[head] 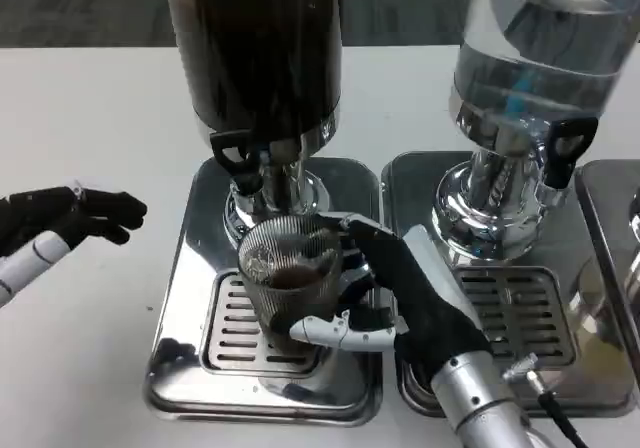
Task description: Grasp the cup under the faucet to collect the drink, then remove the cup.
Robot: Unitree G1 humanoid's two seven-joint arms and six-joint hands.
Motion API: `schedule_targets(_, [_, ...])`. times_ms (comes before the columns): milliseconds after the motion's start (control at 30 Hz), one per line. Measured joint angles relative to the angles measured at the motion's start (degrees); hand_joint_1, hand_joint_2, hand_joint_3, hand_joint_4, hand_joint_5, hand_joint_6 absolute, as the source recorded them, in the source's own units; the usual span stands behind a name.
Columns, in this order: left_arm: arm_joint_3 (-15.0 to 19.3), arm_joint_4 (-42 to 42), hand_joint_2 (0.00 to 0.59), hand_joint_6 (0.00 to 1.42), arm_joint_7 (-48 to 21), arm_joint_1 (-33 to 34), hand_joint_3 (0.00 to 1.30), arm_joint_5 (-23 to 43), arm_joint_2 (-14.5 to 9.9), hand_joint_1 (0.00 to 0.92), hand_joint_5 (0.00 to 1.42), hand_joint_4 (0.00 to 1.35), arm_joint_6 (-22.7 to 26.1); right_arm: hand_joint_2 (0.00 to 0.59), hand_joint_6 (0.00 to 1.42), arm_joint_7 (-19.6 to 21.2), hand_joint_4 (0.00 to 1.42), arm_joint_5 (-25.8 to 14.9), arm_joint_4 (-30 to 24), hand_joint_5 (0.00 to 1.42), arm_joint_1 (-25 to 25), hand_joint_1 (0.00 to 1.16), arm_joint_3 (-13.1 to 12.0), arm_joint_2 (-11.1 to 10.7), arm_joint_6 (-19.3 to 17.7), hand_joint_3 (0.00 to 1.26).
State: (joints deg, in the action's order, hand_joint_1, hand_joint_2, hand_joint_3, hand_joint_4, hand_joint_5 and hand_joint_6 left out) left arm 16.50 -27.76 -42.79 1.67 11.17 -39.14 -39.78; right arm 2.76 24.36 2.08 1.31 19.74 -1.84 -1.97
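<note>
A ribbed clear glass cup (pixel 285 278) stands on the drip grate (pixel 232 330) of the left dispenser, below its black-handled faucet (pixel 238 160). Some dark drink lies in the cup's bottom. My right hand (pixel 400 293) wraps around the cup from the right, its thumb across the cup's lower front and fingers behind its rim. The dispenser above holds a dark drink in its tank (pixel 255 43). My left hand (pixel 70 218) hovers over the white table at the far left, fingers curled, with nothing in it.
A second dispenser with clear liquid (pixel 535 53) stands to the right on its own steel tray (pixel 520 313), its black tap (pixel 565 148) well above my right forearm. Another steel tray edge (pixel 620 268) shows at the far right. Bare white table (pixel 90 118) lies on the left.
</note>
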Motion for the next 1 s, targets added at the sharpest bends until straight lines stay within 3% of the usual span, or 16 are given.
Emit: schedule_targets(1000, [0.0,-0.1,0.196,0.34,-1.2,0.2,0.4,0.0,0.0,0.0,0.42,0.38,0.0,0.252,0.85,1.8,0.44,-1.1,-2.1,0.64,3.3,0.88,-0.5,-0.1,-0.8,0.38])
